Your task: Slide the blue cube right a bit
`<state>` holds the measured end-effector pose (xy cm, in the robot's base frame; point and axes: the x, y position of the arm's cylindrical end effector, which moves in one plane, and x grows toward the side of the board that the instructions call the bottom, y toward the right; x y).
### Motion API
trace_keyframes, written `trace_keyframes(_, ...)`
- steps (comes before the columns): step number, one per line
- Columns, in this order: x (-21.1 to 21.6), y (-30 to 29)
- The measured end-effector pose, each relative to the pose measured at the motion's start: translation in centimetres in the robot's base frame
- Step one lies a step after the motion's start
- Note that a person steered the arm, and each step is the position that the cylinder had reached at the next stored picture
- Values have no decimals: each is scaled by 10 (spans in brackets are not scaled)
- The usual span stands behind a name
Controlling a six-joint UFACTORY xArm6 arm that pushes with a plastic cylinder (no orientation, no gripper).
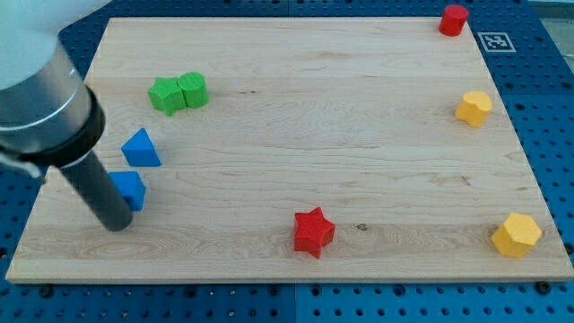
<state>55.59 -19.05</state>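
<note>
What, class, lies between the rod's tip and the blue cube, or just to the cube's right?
Nothing visible. My tip sits right against the blue cube on its left. The board just right of it is bare; the red star lies far off.

Count of blocks on the board [359,117]: eight in all.

Blue: two. One cube [131,188], one triangular block [141,148].

Green: two. One star [165,94], one cylinder.

Red: two. One star [313,231], one cylinder [454,19].

Yellow: two. One heart at the view's upper right, one [517,234] hexagon at the view's bottom right.

Rods: one, with one tip [117,224].

Marker tags off the board: one [495,41].
</note>
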Motion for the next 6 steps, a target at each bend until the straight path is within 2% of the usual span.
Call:
trace_keyframes(2, -43, 19)
trace_keyframes(4, -34, 37)
trace_keyframes(5, -28, -2)
trace_keyframes(6, -53, -26)
